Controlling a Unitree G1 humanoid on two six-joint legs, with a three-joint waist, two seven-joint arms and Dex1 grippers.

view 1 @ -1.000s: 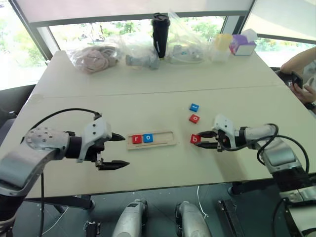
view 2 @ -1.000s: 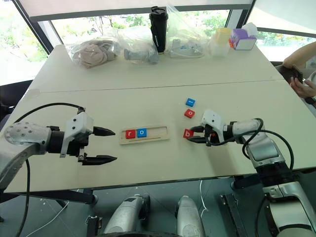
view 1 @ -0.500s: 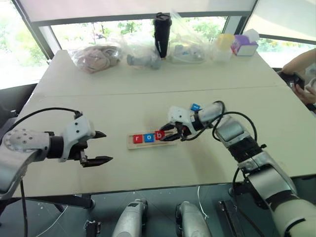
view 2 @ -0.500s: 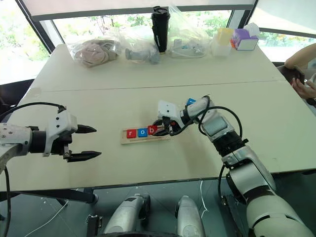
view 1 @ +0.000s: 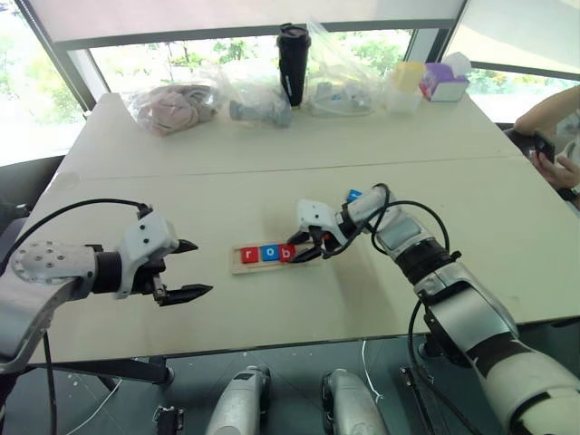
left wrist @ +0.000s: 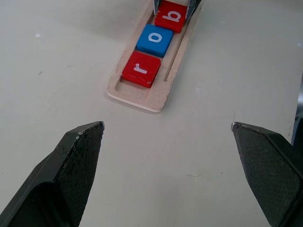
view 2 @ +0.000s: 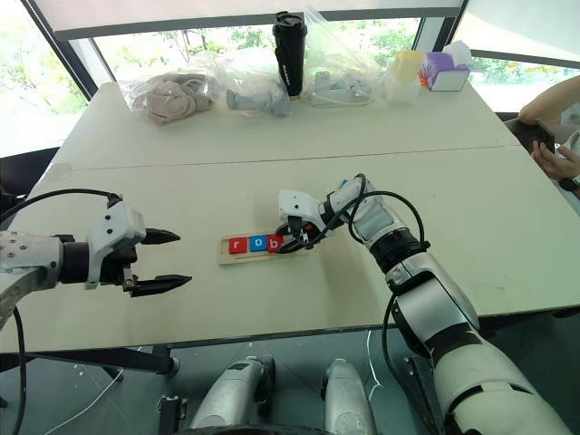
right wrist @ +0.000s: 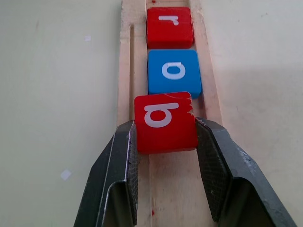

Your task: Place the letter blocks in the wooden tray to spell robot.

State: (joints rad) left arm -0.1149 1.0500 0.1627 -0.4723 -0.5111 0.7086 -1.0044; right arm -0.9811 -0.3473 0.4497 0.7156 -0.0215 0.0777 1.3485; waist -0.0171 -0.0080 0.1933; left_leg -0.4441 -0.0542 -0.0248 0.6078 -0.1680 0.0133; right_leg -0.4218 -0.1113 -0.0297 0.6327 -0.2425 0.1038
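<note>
Right gripper (right wrist: 165, 142) clamping red b block (right wrist: 165, 122) over wooden tray (right wrist: 125, 71), sitting just right of blue o block (right wrist: 173, 73), tray running left-right.

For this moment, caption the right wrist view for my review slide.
Right gripper holds red b block over wooden tray, next to blue o and red r.

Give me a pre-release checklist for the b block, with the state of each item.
1. Right gripper shut on the red b block: ok.
2. b block over the wooden tray slot, next after the blue o block: ok.
3. b block flat and seated in the slot: cannot tell; its edge seems to overlap the o block.
4. Red r block and o block in order: ok.
5. Left gripper open and apart from the tray: ok.
6. Tray room for one more block: ok.
</note>
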